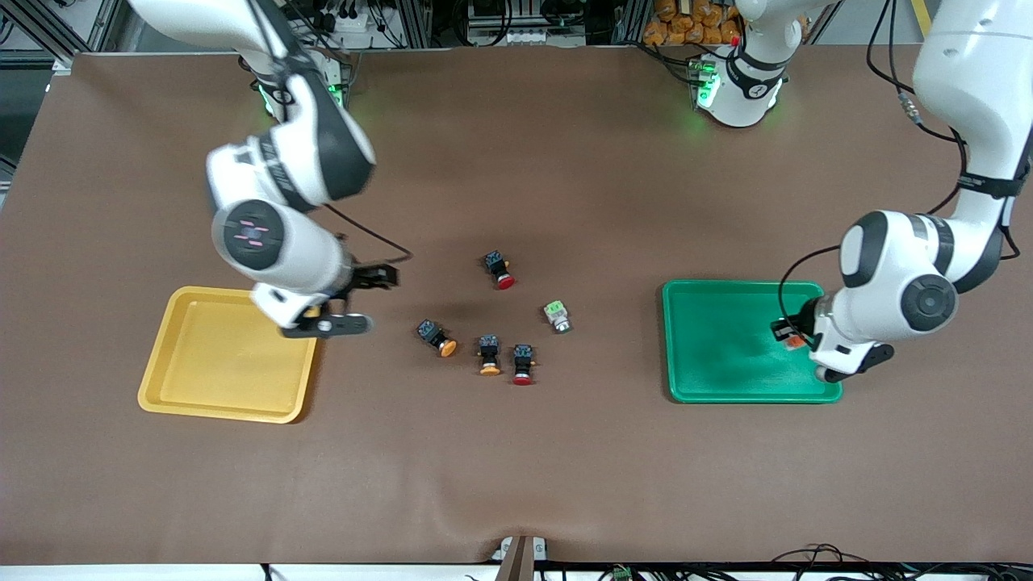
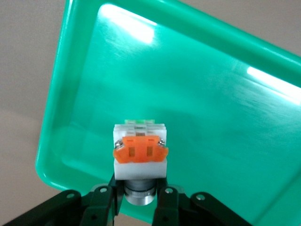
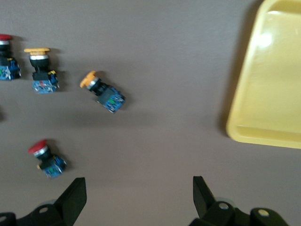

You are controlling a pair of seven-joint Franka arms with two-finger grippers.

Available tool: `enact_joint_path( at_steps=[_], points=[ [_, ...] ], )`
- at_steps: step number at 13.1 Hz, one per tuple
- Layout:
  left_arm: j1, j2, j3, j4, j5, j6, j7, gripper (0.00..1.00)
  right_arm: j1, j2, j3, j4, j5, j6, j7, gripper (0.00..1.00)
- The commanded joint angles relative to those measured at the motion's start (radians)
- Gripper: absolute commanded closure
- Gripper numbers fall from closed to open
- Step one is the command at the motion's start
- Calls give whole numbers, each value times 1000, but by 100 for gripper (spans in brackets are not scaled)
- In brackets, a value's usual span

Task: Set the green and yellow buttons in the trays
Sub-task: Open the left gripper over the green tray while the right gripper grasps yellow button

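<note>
Left tool: the left tool (image 2: 139,200) hangs over the green tray (image 1: 710,379), at the tray's end toward the left arm, and is clamped on a white square-bodied button (image 2: 140,153).
Held button: its orange terminal block faces the wrist camera and its metal collar sits between the fingers (image 2: 167,202); its long axis runs out from the jaws, over the tray floor.
Right tool: the right tool (image 3: 138,197) is over bare counter (image 1: 516,468) just beside the yellow tray (image 1: 161,387), at the tray's corner toward the middle of the counter; its jaws stand wide apart with nothing between them.
Green-faced button: a white-bodied button (image 1: 557,315) lies on its side on the counter between the two trays, nearer the green one.
Yellow-capped buttons: two black-bodied ones lie on their sides near mid-counter; one (image 1: 437,337) is angled, its cap pointing toward the front camera and the left arm's end; the other (image 1: 488,355) points its cap straight toward the front camera.
Red-capped buttons: one (image 1: 523,364) lies just beside the second yellow-capped button, cap toward the front camera; another (image 1: 499,269) lies farther from that camera than the rest.
</note>
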Motion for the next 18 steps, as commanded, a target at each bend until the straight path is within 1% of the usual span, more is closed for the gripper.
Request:
enact_joint_path(
  at_steps=[1,2,3,4,5,6,7,8,9,10,11,12,13,15,16,17,18],
  points=[
    [21,25,-15,7,24,14,45,100,53,56,-13,54,21,90,112,0],
    [31,28,-15,9,24,12,64,84,85,85,-13,51,18,148,152,0],
    [43,33,-15,13,24,14,83,27,75,135,-13,55,19,214,144,0],
    [43,32,-16,16,24,12,93,0,84,158,-11,56,23,273,122,0],
    [43,27,-16,18,24,12,93,0,92,204,-8,60,32,298,126,0],
    [43,22,-16,19,24,9,93,0,101,233,-2,89,70,305,130,0],
    [41,16,-21,21,20,6,90,0,95,270,-2,101,145,327,115,0],
    [32,0,-30,25,11,1,81,0,101,284,0,102,209,380,94,0],
    [28,-8,-62,25,3,0,67,0,118,306,1,100,226,473,24,0],
    [26,-7,-102,27,-5,0,23,0,151,332,1,98,219,553,-35,0],
    [20,-5,-134,29,-5,0,-45,0,164,362,1,98,210,596,-50,0],
    [9,-2,-172,38,-5,0,-118,0,171,384,0,105,210,604,-51,0],
    [-14,2,-195,50,-5,1,-204,0,170,404,0,127,210,605,-46,0],
    [-104,18,-199,80,-6,0,-351,0,170,427,0,151,211,603,-40,0],
    [-145,25,-199,100,-8,1,-419,0,171,435,0,152,211,605,-34,4],
    [-184,47,-199,129,-12,1,-479,0,173,444,0,155,211,605,-32,18],
    [-216,64,-199,153,-16,1,-526,0,171,450,0,164,210,606,-32,20]
  ],
)
